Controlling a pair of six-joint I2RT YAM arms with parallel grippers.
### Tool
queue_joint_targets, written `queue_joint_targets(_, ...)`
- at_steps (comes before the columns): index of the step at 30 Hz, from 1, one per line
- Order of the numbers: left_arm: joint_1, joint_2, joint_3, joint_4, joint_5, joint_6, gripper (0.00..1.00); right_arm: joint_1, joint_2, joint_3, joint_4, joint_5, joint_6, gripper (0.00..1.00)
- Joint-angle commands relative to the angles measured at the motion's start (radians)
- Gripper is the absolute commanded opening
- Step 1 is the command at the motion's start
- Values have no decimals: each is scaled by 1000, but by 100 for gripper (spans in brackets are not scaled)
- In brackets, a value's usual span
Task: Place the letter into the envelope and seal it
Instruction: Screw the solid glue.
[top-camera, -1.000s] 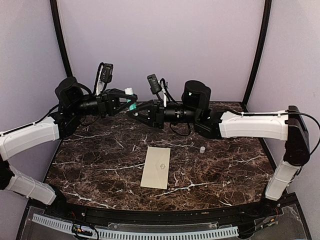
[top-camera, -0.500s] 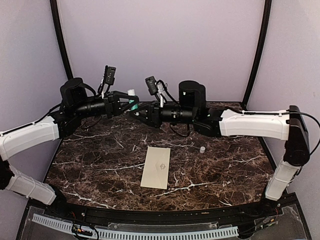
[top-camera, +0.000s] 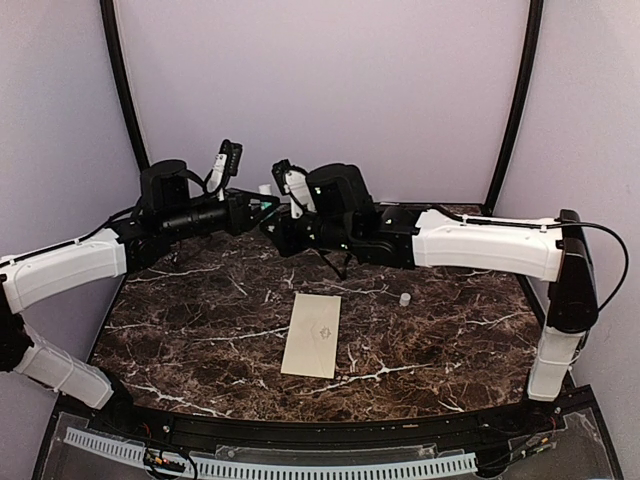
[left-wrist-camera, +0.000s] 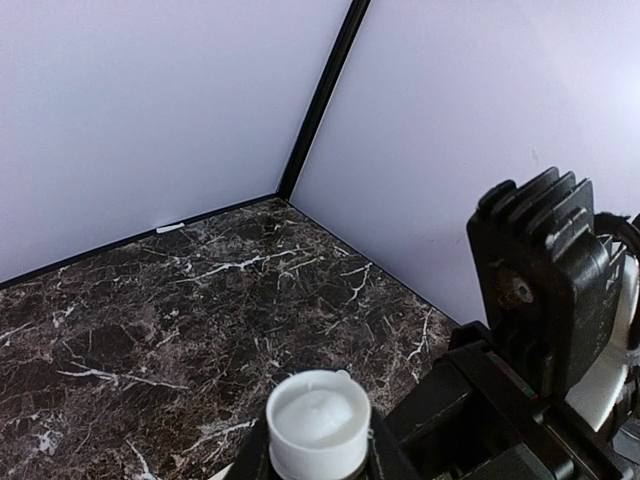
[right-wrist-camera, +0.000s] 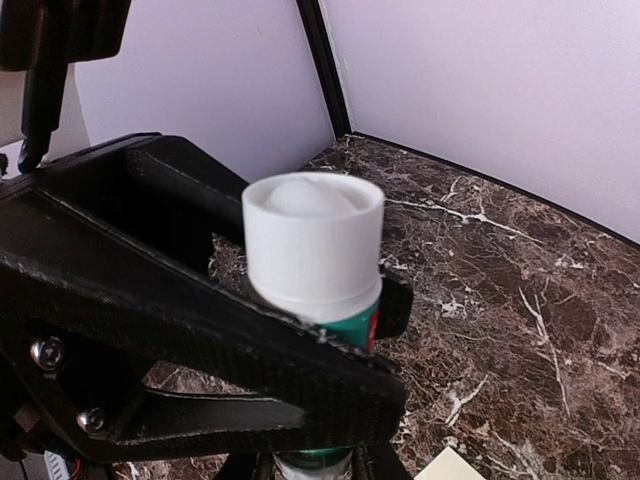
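The cream envelope (top-camera: 313, 333) lies flat at the table's middle, emblem face up; a corner of it shows in the right wrist view (right-wrist-camera: 455, 468). The letter is out of view. Both grippers meet in the air over the back of the table on a glue stick (top-camera: 264, 196) with a white collar (right-wrist-camera: 313, 245) and a green body (right-wrist-camera: 352, 322). My left gripper (top-camera: 260, 204) is shut across the stick (left-wrist-camera: 318, 420) near its white end. My right gripper (top-camera: 274, 220) is shut on the stick's lower part (right-wrist-camera: 310, 465).
A small white cap (top-camera: 405, 298) stands on the dark marble table (top-camera: 200, 330) to the right of the envelope. Purple walls with black corner posts (top-camera: 515, 100) close in the back and sides. The right wrist block (left-wrist-camera: 545, 290) fills the left wrist view's right side.
The right wrist has rolled and shifted left, its forearm swinging nearer the back wall. The left gripper has edged right and down. Both stay shut on the glue stick; the envelope has not moved.
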Motion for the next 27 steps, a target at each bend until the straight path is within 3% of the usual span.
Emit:
queue_joint_targets(1,-23,15,4,-31,20,-8,0,14,-36,19,101,47,8,25)
queue_joint_targets(5,-24,-4,-3,-27,0,-5,0,-2,-123,-98,148,-12,-13,52)
queue_joint_targets(11,-22,-31,-13,-9,7,32,0,-86,-327,-374,166,-117,48,69)
queue_joint_targets(20,-61,49,41,7,417,118,0,-261,-478,-485,189,-516,102,72)
queue_joint_targets(23,-95,60,44,5,453,126,0,-263,-468,-472,239,-641,97,69)
queue_joint_targets(27,-119,71,48,4,469,125,0,-246,-433,-456,326,-743,126,58)
